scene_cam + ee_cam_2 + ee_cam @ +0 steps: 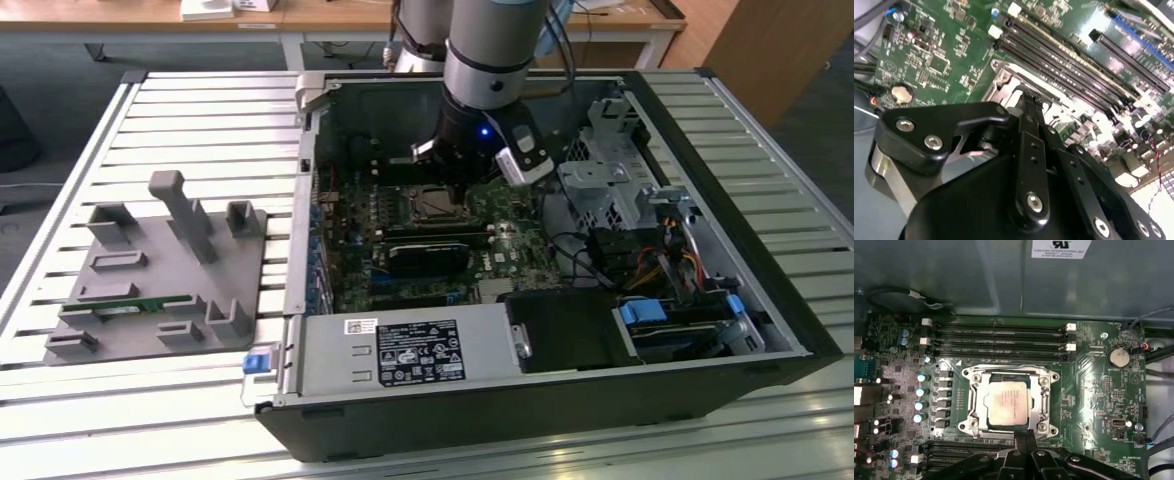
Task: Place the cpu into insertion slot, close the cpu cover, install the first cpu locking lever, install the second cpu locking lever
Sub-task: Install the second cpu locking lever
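Observation:
The cpu (1006, 402), with a dull silver-tan top, lies flat in the insertion slot (972, 390) on the green motherboard. The silver cpu cover (1039, 401) is down over it, framing the chip through its window. A thin wire locking lever (1004, 367) runs along the socket's edge by the memory slots. My gripper (1025, 436) is shut with nothing between its thin black fingers, and its tips hover at the socket's edge opposite that lever. In the second wrist view the gripper (1030, 102) reaches down to the socket frame. In the exterior view the gripper (454, 185) hangs over the cpu (434, 206) inside the open computer case.
Long black memory slots (999, 337) lie beside the socket, with more slots on the other side near the fingers. A coin battery (1118, 357) sits on the board. In the case are a black card (427, 255), a power supply (400, 350) and a drive cage (607, 180). A grey fixture (167, 270) stands at the exterior view's left.

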`<control>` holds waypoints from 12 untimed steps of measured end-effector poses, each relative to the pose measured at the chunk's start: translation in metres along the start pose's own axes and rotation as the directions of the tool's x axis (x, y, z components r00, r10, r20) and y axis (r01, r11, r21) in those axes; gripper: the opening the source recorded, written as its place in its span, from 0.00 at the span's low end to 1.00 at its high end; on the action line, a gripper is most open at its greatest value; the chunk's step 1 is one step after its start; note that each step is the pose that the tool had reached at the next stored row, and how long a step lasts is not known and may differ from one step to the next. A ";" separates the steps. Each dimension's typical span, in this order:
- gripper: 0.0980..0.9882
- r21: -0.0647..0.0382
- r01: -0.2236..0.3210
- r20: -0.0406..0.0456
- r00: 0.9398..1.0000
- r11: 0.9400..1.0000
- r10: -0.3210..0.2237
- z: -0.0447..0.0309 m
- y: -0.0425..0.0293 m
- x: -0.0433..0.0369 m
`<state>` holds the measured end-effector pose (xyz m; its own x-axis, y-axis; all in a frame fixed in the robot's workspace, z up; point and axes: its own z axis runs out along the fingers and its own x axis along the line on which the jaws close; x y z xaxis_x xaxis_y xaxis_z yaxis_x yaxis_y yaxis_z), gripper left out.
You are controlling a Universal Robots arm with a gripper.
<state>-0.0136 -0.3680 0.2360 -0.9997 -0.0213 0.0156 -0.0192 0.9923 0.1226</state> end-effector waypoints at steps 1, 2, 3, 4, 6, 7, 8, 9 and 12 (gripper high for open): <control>0.01 0.000 0.000 0.000 1.000 1.000 0.000 0.0004 -0.0002 0.0017; 0.01 0.000 0.000 0.000 1.000 1.000 0.000 0.0005 -0.0009 0.0035; 0.01 0.000 -0.001 0.000 1.000 1.000 0.001 0.0012 -0.0011 0.0051; 0.01 0.000 -0.004 0.001 1.000 1.000 0.004 0.0021 -0.0013 0.0064; 0.01 0.000 -0.009 0.001 1.000 1.000 0.009 0.0029 -0.0030 0.0070; 0.01 0.000 -0.010 0.001 1.000 1.000 0.010 0.0031 -0.0046 0.0070; 0.01 0.000 -0.011 0.001 1.000 1.000 0.011 0.0032 -0.0063 0.0071; 0.01 0.000 -0.012 0.001 1.000 1.000 0.012 0.0033 -0.0076 0.0076; 0.01 0.000 -0.012 0.002 1.000 1.000 0.012 0.0044 -0.0086 0.0136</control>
<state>-0.0271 -0.3763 0.2308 -0.9998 -0.0091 0.0156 -0.0071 0.9924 0.1227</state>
